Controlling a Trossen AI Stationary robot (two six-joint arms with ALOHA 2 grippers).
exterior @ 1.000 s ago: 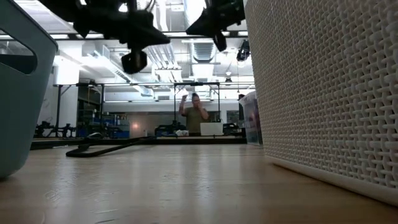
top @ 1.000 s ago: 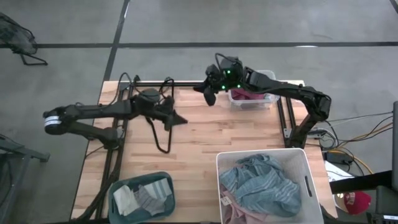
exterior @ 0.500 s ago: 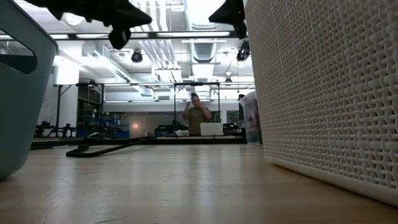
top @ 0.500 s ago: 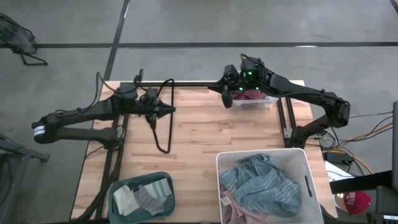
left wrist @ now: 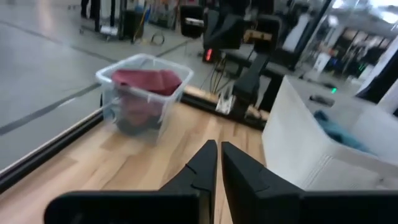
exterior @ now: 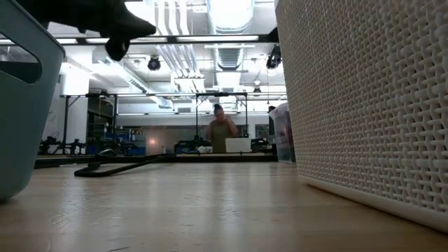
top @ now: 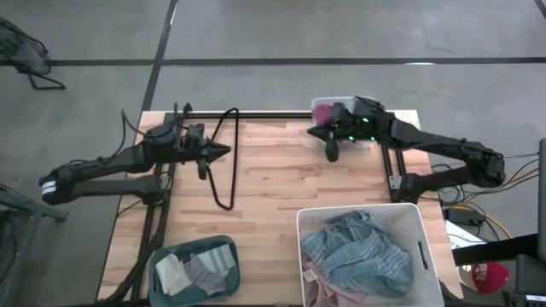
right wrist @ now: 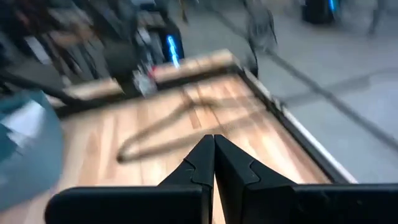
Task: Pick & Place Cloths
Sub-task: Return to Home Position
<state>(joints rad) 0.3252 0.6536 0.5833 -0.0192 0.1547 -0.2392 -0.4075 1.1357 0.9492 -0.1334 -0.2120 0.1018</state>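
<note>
A blue-striped cloth [top: 354,251] and a pink cloth [top: 317,281] lie in the white basket [top: 422,223] at the near right. White and grey socks [top: 200,273] lie in the teal bin [top: 164,254] at the near left. A maroon cloth [left wrist: 146,79] fills the clear bin [left wrist: 140,109] at the table's far edge. My left gripper [left wrist: 217,155] hovers level above the far left of the table, its fingers a narrow gap apart and empty. My right gripper [right wrist: 213,146] hangs shut and empty just in front of the clear bin [top: 368,136].
A black cable [top: 223,175] loops across the wood between the two arms. The white basket's woven wall [exterior: 364,105] and the teal bin's wall [exterior: 21,105] flank the near table. A person [exterior: 220,129] stands far off in the room behind.
Both arms have drawn back from the middle of the table. My left gripper has gone toward the table's left and far edges and has rolled. My right gripper has gone toward the right edge, coming down a little beside the clear bin. Neither carries anything.
</note>
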